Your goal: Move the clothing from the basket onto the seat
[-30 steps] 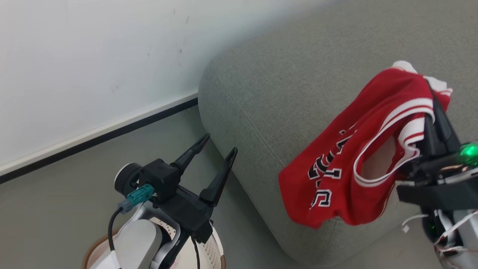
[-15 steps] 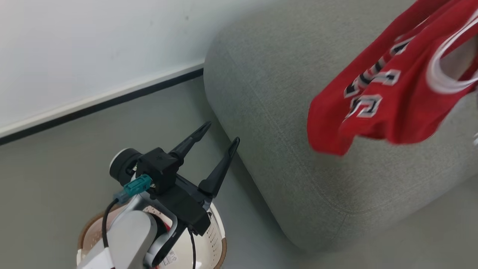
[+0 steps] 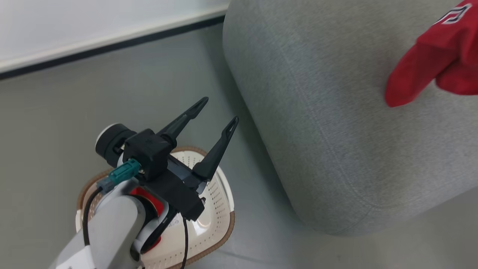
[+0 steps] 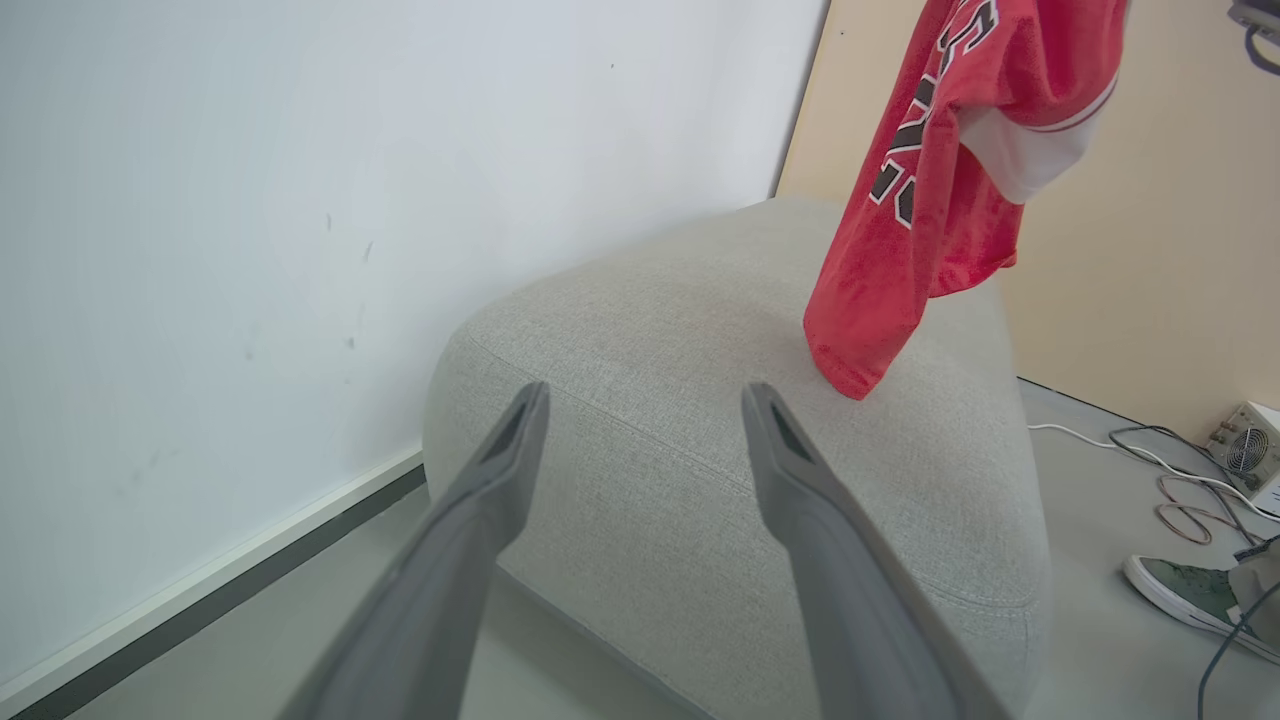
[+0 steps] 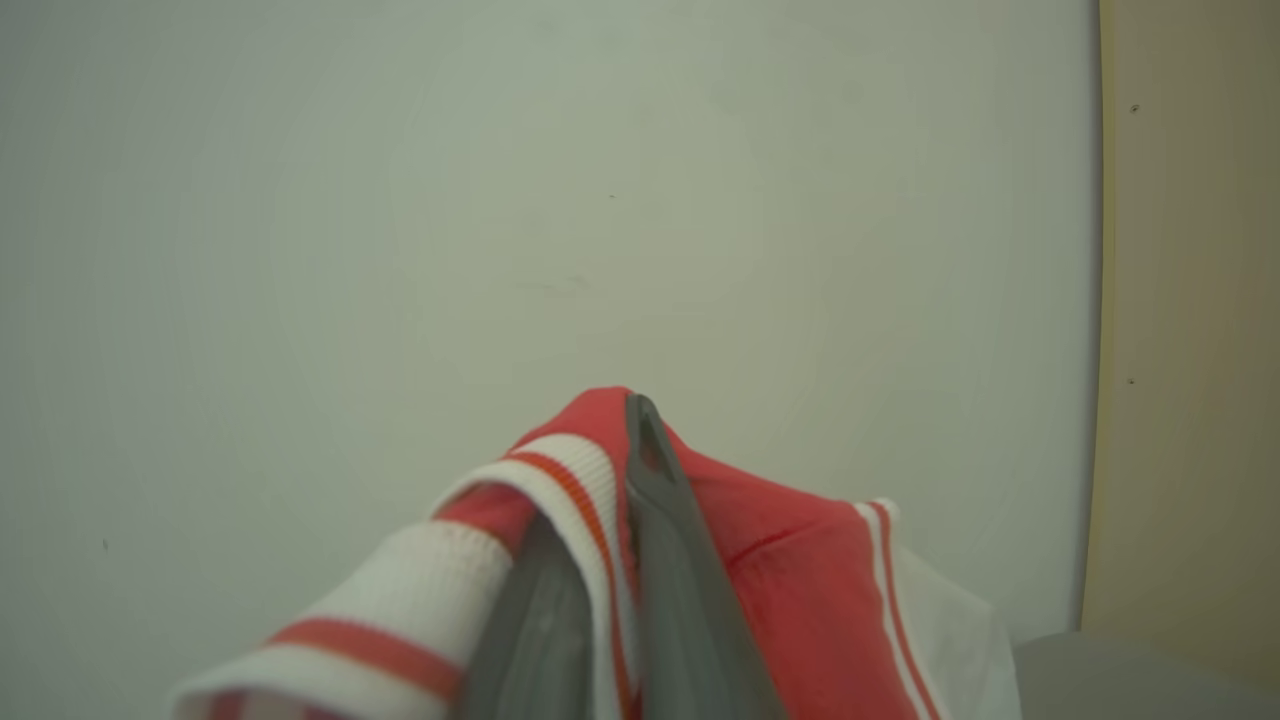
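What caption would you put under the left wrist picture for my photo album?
To the right of open jaws, a red jersey dangles over the grey seat.

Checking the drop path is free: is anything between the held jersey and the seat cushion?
Nothing visible. The jersey hangs from the shut right claw over the seat, whose grey top is bare beneath it. The open left claw is off to the side, over the basket.
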